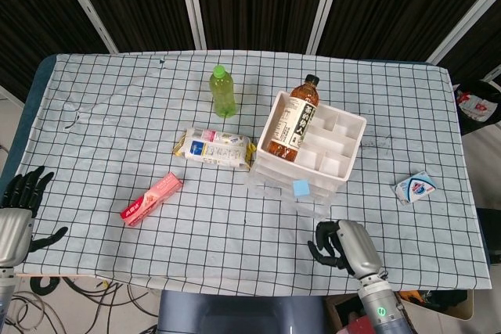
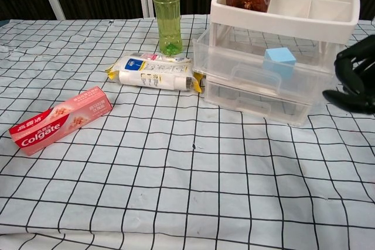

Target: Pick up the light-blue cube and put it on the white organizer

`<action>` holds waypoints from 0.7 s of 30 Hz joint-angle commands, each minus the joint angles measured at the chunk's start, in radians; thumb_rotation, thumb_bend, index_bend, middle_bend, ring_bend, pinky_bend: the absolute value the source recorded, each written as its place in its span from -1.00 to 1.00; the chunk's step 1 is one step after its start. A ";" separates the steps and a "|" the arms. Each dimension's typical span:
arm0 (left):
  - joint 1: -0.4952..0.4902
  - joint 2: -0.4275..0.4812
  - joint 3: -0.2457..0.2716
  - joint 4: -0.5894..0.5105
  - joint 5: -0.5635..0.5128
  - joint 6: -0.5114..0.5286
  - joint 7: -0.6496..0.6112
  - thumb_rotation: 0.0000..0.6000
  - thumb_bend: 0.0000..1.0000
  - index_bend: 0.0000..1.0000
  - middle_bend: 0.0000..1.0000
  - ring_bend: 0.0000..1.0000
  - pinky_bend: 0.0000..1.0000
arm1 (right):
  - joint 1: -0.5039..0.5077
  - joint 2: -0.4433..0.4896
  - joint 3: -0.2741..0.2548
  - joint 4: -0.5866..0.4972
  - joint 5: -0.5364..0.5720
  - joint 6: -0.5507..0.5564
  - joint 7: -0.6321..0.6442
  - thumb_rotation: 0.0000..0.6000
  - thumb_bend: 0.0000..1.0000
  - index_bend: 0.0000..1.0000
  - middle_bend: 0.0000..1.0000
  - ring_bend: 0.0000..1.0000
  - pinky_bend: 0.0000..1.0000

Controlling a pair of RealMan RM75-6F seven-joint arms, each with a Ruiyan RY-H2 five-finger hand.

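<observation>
One light-blue cube (image 1: 300, 188) in white organizer (image 1: 342, 120)

Cube (image 1: 300, 188) rests in organizer's (image 1: 344, 140) clear drawer; bottle (image 1: 294, 119) lies on top.

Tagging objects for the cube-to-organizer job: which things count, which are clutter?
Job: light-blue cube, resting in the clear drawer; white organizer; right robot hand, empty.

Clutter: green bottle, tea bottle, toothpaste box, snack pack, small blue-white packet, left robot hand.

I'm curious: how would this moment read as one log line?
light-blue cube: resting in organizer's clear drawer | right hand: empty, apart from cube | left hand: idle
</observation>
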 commanded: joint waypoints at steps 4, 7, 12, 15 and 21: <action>0.000 0.000 0.000 0.001 0.001 0.001 0.000 1.00 -0.93 -1.00 -1.00 -1.00 -1.00 | 0.000 -0.057 -0.008 0.038 0.010 -0.033 -0.009 1.00 -0.30 0.54 0.73 0.83 0.78; 0.000 0.000 -0.001 0.001 -0.001 0.000 -0.001 1.00 -0.93 -1.00 -1.00 -1.00 -1.00 | 0.011 -0.101 0.005 0.057 0.034 -0.050 -0.025 1.00 -0.30 0.54 0.73 0.82 0.78; -0.001 0.002 -0.003 0.002 -0.005 -0.002 -0.006 1.00 -0.93 -1.00 -1.00 -1.00 -1.00 | 0.042 -0.186 0.046 0.088 0.104 -0.086 -0.053 1.00 -0.30 0.54 0.73 0.82 0.78; -0.002 0.003 -0.004 0.001 -0.009 -0.006 -0.009 1.00 -0.93 -1.00 -1.00 -1.00 -1.00 | 0.059 -0.238 0.072 0.102 0.147 -0.087 -0.084 1.00 -0.30 0.54 0.73 0.82 0.78; -0.003 0.002 -0.006 0.001 -0.016 -0.012 -0.009 1.00 -0.93 -1.00 -1.00 -1.00 -1.00 | 0.095 -0.308 0.114 0.120 0.208 -0.102 -0.124 1.00 -0.30 0.54 0.73 0.82 0.78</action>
